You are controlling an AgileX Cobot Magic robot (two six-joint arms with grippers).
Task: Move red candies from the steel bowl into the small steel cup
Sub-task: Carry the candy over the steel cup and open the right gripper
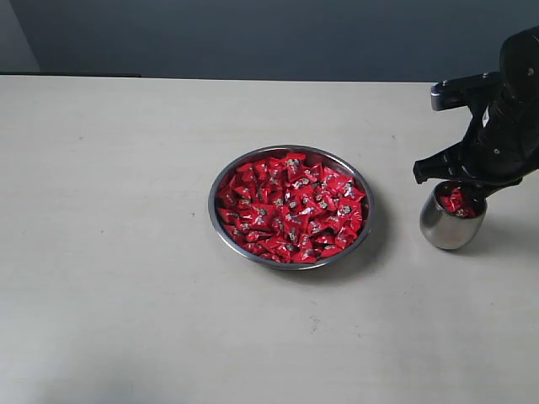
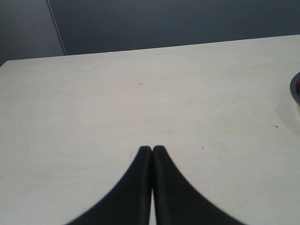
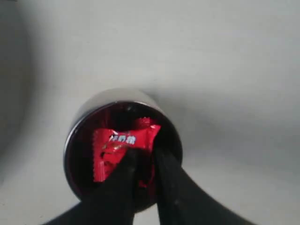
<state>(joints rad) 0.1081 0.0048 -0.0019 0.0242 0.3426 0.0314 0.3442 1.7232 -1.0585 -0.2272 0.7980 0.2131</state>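
Note:
The steel bowl (image 1: 214, 209) sits mid-table, heaped with red candies (image 1: 290, 209). To its right stands the small steel cup (image 1: 448, 231), with a few red candies (image 1: 459, 202) inside. My right gripper (image 1: 460, 190) hangs just over the cup's mouth. In the right wrist view its fingertips (image 3: 143, 157) stand slightly apart inside the cup's rim (image 3: 74, 133), and a red candy (image 3: 123, 138) lies across their tips, over the cup's dark inside. In the left wrist view my left gripper (image 2: 152, 149) is shut and empty above bare table, away from both vessels.
The pale tabletop (image 1: 109, 252) spreads wide to the left and in front of the bowl. A sliver of the bowl's rim (image 2: 295, 88) shows at the edge of the left wrist view. A dark wall runs behind the table's far edge.

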